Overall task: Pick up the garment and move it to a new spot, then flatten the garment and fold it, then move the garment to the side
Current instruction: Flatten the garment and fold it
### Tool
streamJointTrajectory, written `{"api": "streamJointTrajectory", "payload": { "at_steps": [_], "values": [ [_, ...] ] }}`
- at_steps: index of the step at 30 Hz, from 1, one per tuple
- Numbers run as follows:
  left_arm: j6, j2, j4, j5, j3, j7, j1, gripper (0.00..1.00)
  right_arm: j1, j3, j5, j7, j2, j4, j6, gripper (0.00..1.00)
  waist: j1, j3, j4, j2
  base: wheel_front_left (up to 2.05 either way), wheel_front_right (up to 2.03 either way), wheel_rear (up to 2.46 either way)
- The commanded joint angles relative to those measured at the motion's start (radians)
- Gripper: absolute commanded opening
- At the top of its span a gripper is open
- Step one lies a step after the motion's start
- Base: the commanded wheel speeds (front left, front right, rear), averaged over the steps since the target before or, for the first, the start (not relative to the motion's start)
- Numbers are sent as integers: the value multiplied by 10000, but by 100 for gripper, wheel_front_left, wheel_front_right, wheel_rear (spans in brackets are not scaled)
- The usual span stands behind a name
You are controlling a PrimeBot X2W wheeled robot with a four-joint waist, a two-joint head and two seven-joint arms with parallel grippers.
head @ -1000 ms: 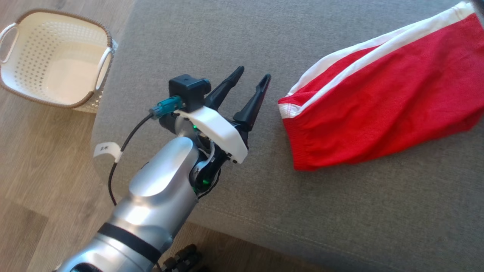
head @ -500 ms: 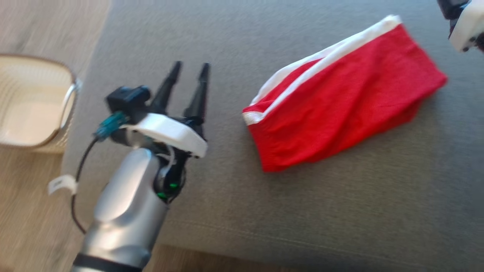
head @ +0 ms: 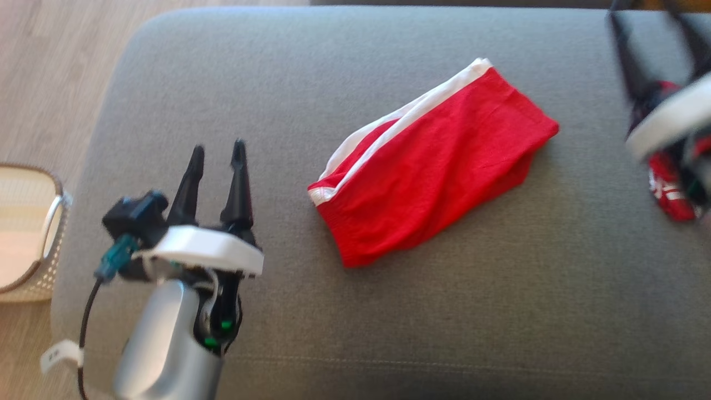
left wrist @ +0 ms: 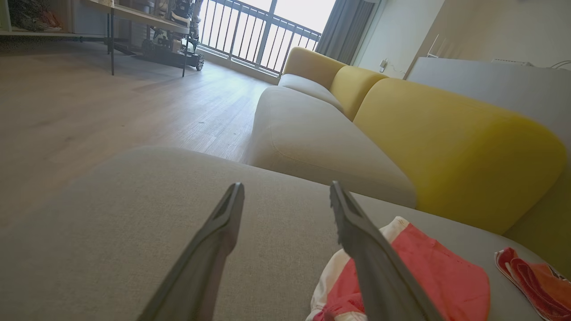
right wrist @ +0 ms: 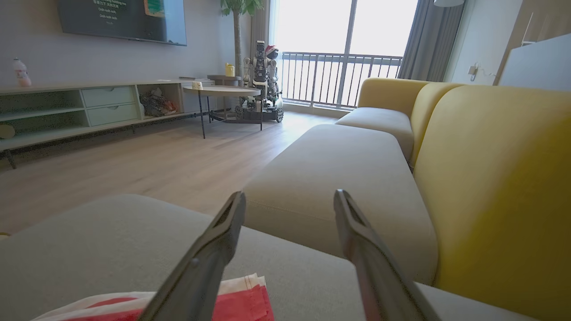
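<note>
Centrally, a red garment (head: 433, 172) with a white band along one long edge is shown lying flat on the grey cushion (head: 389, 322). It is set diagonally in the head view, with its white-trimmed corner toward the lower left and its plain red end toward the upper right. No part of it is held or touched by either arm.

The left gripper (head: 218, 147) is seen over the cushion to the left of the garment, near it but clear of it, with its two dark fingers pointing up the view. Its jaws are spread apart and nothing is caught between them. In the left wrist view the garment is partly hidden behind the right-hand finger.

The right gripper (right wrist: 289, 196) is blurred at the upper right of the head view, beyond the garment's red end. In the right wrist view its jaws are likewise shown spread wide with nothing between them, and the garment's white-edged end is seen at the bottom edge, partly behind one finger.

A second red cloth (head: 669, 189) with white markings is seen at the right of the cushion, apart from the garment and partly covered by the right wrist. A pale perforated basket (head: 55, 222) with a brown rim is shown on the wooden floor (head: 50, 83) just beside the cushion's left end. A yellow sofa back (left wrist: 446, 147) is visible behind the cushion in both wrist views.
</note>
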Motion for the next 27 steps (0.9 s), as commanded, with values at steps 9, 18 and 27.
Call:
{"api": "streamJointTrajectory", "payload": {
  "at_steps": [9, 18, 27],
  "values": [
    [227, 96, -686, -54, 255, -122, 1061, 100, 4070, -3055, -2374, -90, 1819, -2342, -4, 100, 0, -485, -355, 0, 0, 0, 0],
    [582, 94, -940, -532, -174, -122, 1555, 100, 5311, -4327, -1959, 249, 3106, -2443, -4, 100, 0, -330, 5, 0, 0, 0, 0],
    [708, 94, -842, -626, -667, -122, 1295, 100, 4254, -4912, 1011, 2177, 3199, -1290, -4, 100, 0, 250, 799, 0, 0, 0, 0]
  ]
}}
